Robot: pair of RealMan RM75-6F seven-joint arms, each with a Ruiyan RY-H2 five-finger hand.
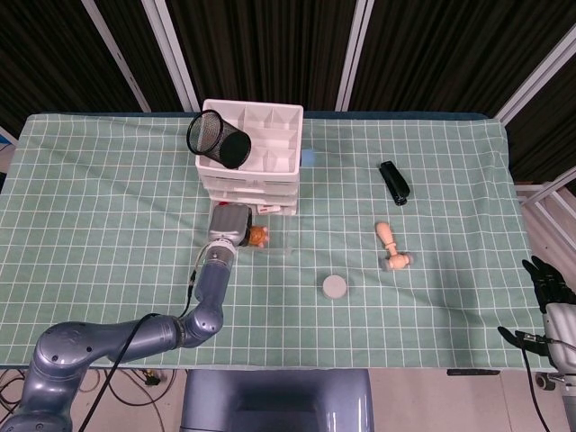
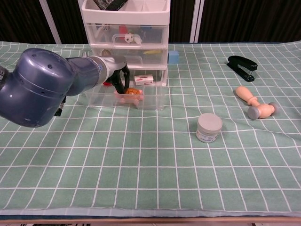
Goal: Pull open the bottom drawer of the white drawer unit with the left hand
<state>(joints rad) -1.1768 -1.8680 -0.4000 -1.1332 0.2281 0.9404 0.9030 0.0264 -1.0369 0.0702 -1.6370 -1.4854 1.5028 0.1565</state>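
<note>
The white drawer unit (image 1: 254,166) (image 2: 126,33) stands at the back of the table with a black mesh cup (image 1: 219,139) lying on top. Its clear bottom drawer (image 2: 149,100) (image 1: 281,247) is pulled out toward me. In it lie an orange toy turtle (image 2: 132,93) (image 1: 259,236) and a small white box (image 2: 144,79). My left hand (image 2: 120,79) (image 1: 230,222) hangs over the drawer's left half, dark fingers (image 2: 124,84) pointing down beside the turtle, holding nothing that I can see. My right hand (image 1: 548,290) is off the table's right front corner, fingers spread.
A black stapler (image 1: 394,183) (image 2: 242,67) lies at the right back. A wooden toy hammer and a round grey tin (image 1: 336,287) (image 2: 209,127) lie to the right of the drawer. A blue cube (image 2: 174,57) sits beside the unit.
</note>
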